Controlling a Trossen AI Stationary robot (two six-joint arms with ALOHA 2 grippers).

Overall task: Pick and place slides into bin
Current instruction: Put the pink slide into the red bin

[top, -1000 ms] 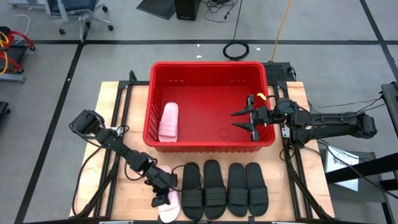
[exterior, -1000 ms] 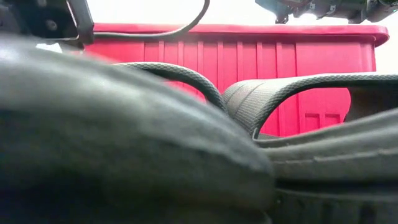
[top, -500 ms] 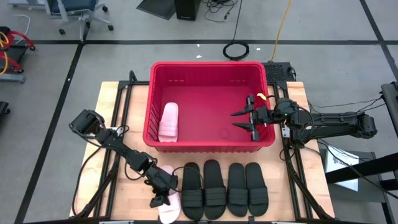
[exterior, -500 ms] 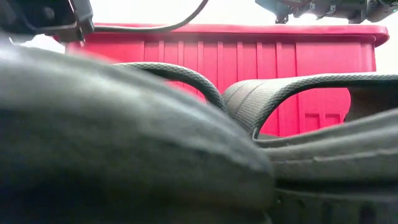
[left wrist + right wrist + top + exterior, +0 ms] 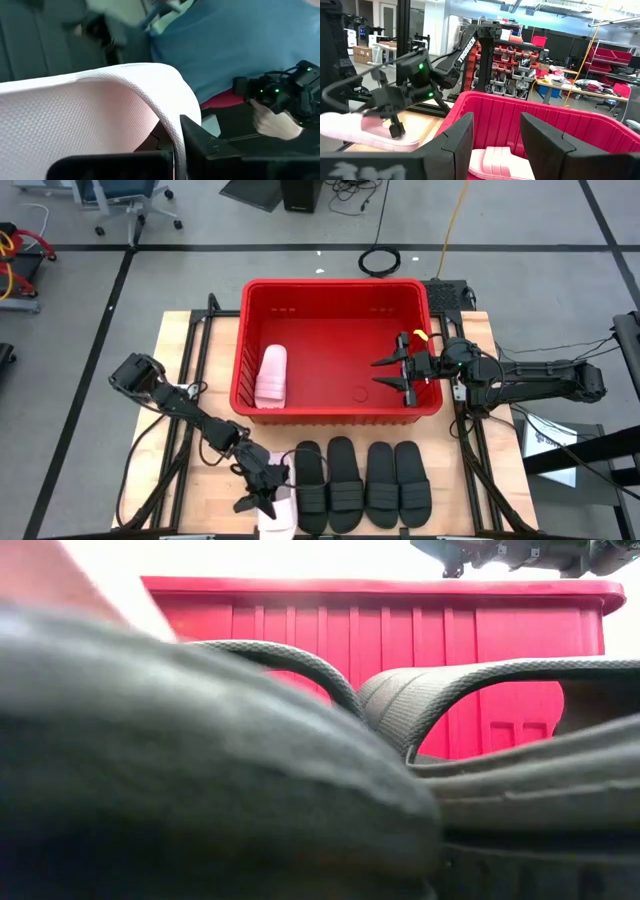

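Left claw (image 5: 262, 498) is clamping a white slide (image 5: 276, 518) by its strap at the table's front edge, beside four black slides (image 5: 362, 483); the frame edge is cutting off its sole. Right claw (image 5: 392, 373) is hanging open over the bin (image 5: 335, 288), where another white slide (image 5: 270, 376) is lying. Blurred black straps are blocking most of the low view.

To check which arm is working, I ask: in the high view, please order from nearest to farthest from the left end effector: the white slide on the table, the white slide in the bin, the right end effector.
1. White slide on the table: at the front edge, gripped by the left end effector.
2. White slide in the bin: by the bin's left wall.
3. Right end effector: open, above the bin's right side.
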